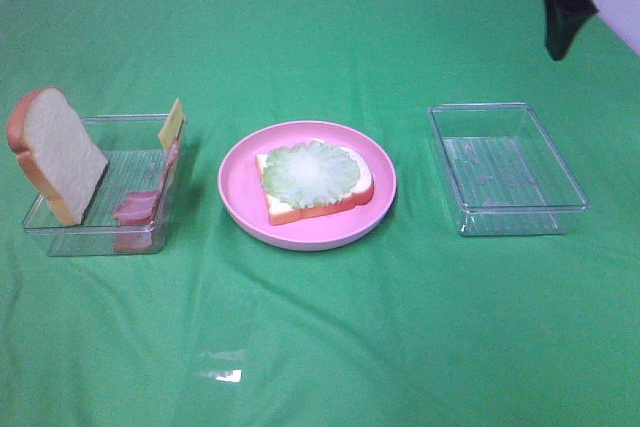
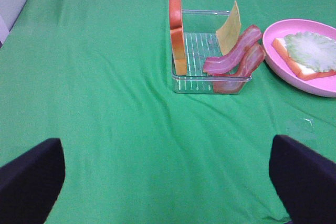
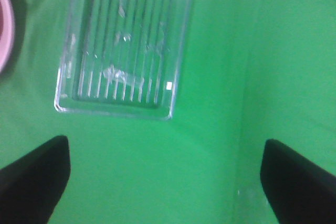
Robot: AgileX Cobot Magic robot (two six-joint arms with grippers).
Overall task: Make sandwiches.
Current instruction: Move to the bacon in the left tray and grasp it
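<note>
A bread slice (image 1: 335, 202) topped with ruffled green lettuce (image 1: 310, 172) lies on the pink plate (image 1: 240, 182). A second bread slice (image 1: 55, 152) stands on edge in the left clear tray (image 1: 90, 230), with bacon strips (image 1: 140, 205) and a yellow cheese square (image 1: 172, 124) leaning on its right wall. The left wrist view shows that bread (image 2: 177, 30), cheese (image 2: 229, 24) and bacon (image 2: 236, 53). My left gripper (image 2: 168, 187) is open and empty, well short of that tray. My right gripper (image 3: 165, 182) is open and empty above the cloth near the empty right tray (image 3: 113, 111).
A green cloth covers the table. The right clear tray (image 1: 510, 212) holds nothing. My right arm (image 1: 558, 42) hangs at the far right corner. The plate also shows in the left wrist view (image 2: 273, 38), and its edge shows in the right wrist view (image 3: 4, 30).
</note>
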